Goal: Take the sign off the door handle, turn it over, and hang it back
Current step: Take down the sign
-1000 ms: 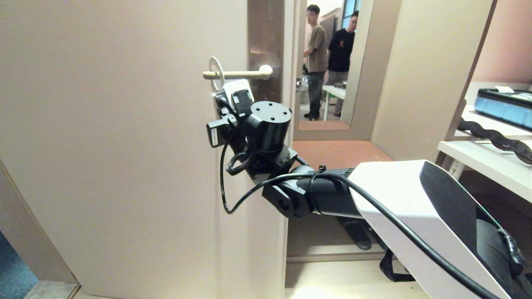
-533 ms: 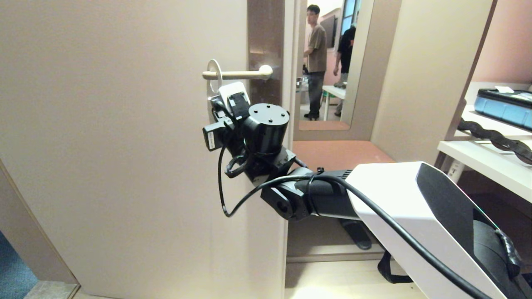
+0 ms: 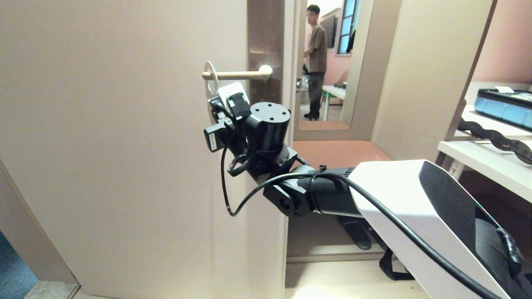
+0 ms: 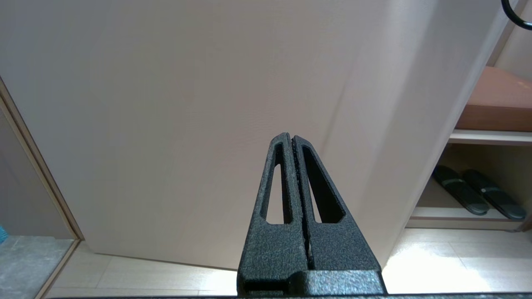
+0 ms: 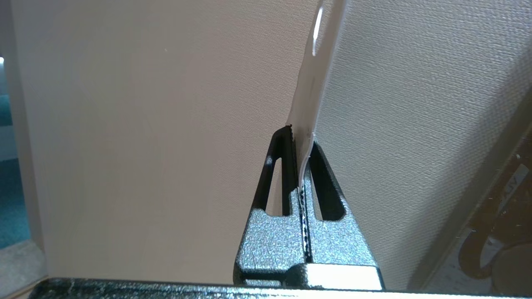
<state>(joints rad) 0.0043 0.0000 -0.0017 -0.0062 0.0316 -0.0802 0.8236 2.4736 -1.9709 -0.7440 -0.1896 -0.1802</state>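
Since a second ago the sign [image 3: 210,79] has slid along the door handle [image 3: 237,74] toward its free tip, still seen at an angle in the head view, while one of the two people in the room beyond the door has gone from sight. The sign's round hole is still looped on the handle, just inside the tip, and its long axis runs down from there into the right gripper [image 5: 302,166], whose fingers are clamped on its lower edge. In the right wrist view the sign shows as a thin white blade, rising away from the fingers beside the door [image 3: 124,137]. To finish the removal well, I judge the gripper should carry the sign straight along the handle's line, keeping the hole square to it so the rim does not snag. The left gripper [image 4: 292,143] is parked low facing the door, fingers together and empty.
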